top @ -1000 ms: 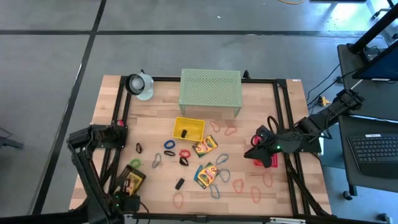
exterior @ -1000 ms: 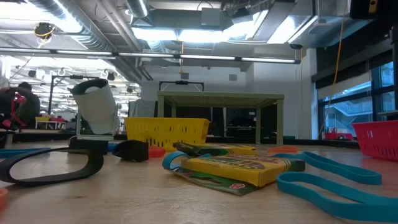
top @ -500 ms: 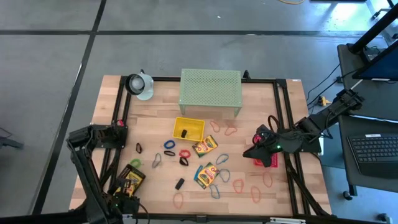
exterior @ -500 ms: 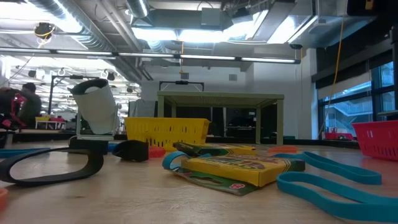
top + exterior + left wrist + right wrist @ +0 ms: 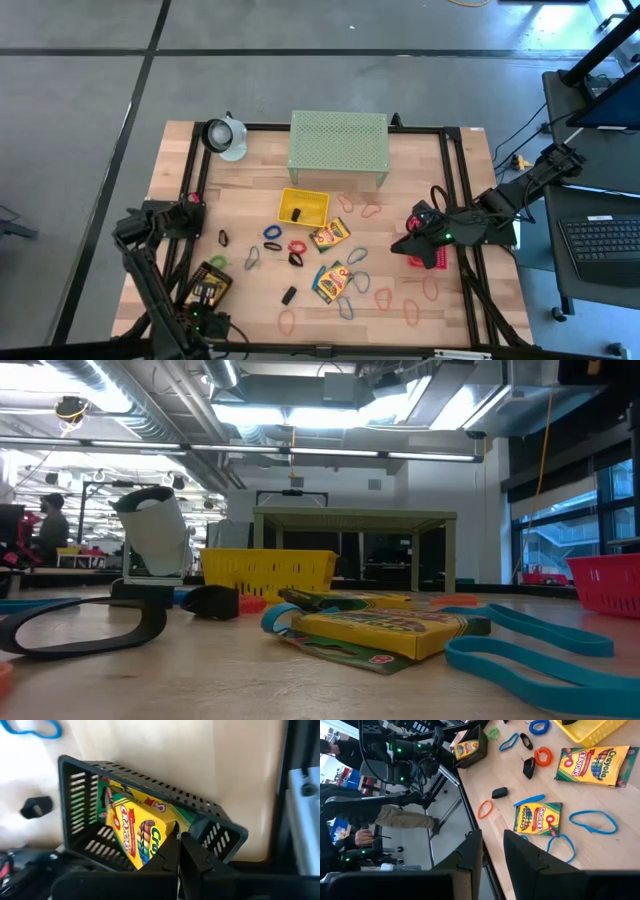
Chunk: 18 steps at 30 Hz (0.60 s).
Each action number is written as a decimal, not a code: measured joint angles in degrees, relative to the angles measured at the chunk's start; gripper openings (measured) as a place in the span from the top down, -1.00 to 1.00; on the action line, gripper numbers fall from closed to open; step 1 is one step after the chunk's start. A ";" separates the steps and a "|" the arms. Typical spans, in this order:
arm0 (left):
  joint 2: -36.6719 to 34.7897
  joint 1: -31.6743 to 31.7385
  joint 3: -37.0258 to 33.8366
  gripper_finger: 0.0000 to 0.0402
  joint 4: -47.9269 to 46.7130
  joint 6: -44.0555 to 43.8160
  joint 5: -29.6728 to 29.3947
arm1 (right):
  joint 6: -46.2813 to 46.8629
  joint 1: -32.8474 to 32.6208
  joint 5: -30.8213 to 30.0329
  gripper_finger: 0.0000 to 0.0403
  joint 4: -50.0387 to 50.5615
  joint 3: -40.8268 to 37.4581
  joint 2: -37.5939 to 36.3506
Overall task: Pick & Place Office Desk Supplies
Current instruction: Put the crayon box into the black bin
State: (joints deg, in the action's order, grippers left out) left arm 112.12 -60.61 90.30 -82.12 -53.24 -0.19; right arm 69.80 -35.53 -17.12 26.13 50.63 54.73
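The left claw (image 5: 178,851) is closed just above the black mesh tray (image 5: 211,287), which sits at the worktop's (image 5: 250,180) near-left corner, well apart from the yellow tray (image 5: 304,207). A crayon box (image 5: 137,827) leans tilted inside the black tray; not yet released, the claw still pinching the box's corner. The right claw (image 5: 492,862) stands partly open and empty over the pink tray (image 5: 425,253), right of the yellow tray, apparently waiting. Remaining supplies lie loose below the yellow tray: two crayon boxes (image 5: 329,236), yellow-green with printed fronts, small black clips (image 5: 289,295) and coloured loops (image 5: 383,297).
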 joint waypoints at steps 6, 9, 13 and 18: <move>0.37 0.06 0.00 0.97 0.32 1.03 -0.70 | -0.13 -0.47 0.15 0.59 0.00 0.00 -0.01; 0.37 0.01 0.02 0.89 0.50 1.72 -0.66 | -0.13 -1.07 0.20 0.59 0.00 0.00 -0.01; 0.37 0.03 0.02 0.70 0.22 2.04 -0.18 | -0.11 -1.75 0.15 0.59 0.00 0.00 -0.01; 0.36 0.03 0.02 0.45 -0.33 2.04 1.42 | -0.07 -2.45 -0.80 0.59 0.00 0.00 -0.01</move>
State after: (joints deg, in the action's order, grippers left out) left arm 112.47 -60.58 90.32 -82.46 -51.20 1.23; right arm 69.73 -37.98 -17.92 26.13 50.63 54.72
